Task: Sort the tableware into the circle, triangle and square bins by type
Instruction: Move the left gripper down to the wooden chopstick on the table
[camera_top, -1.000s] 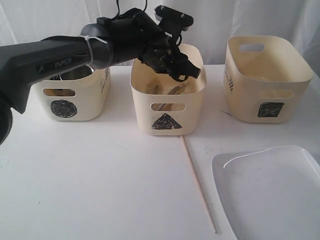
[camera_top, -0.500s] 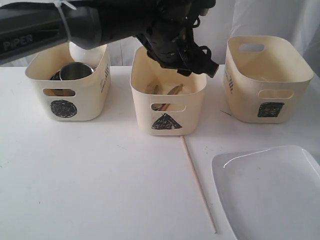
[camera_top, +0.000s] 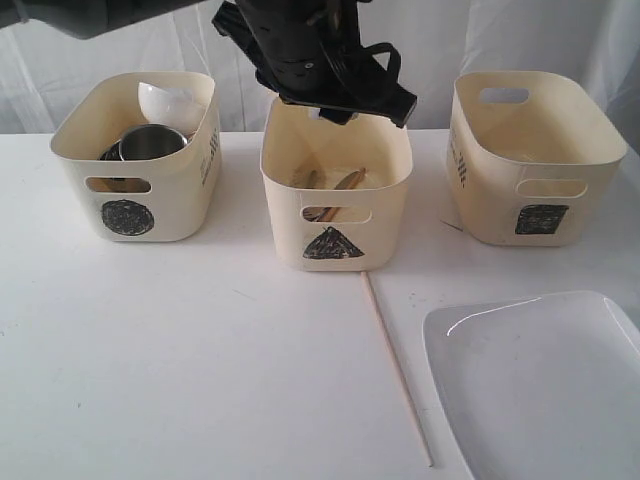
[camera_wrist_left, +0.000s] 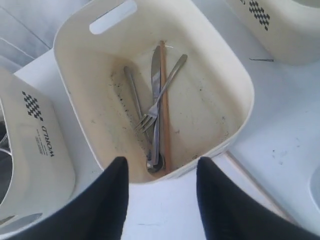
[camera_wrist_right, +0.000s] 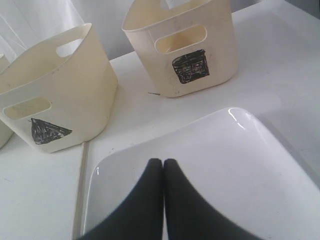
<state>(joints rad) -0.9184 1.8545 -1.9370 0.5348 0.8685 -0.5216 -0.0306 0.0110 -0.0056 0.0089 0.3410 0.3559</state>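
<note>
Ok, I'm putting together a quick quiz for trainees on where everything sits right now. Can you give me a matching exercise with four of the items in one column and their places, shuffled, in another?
Things
1. fork
2. small white bowl
3. loose chopstick
4. large white plate

Places
A. on the table, in front of the square bin
B. inside the circle bin
C. inside the triangle bin
D. on the table, running forward from the triangle bin's front

Pairs: 1-C, 2-B, 3-D, 4-A
</note>
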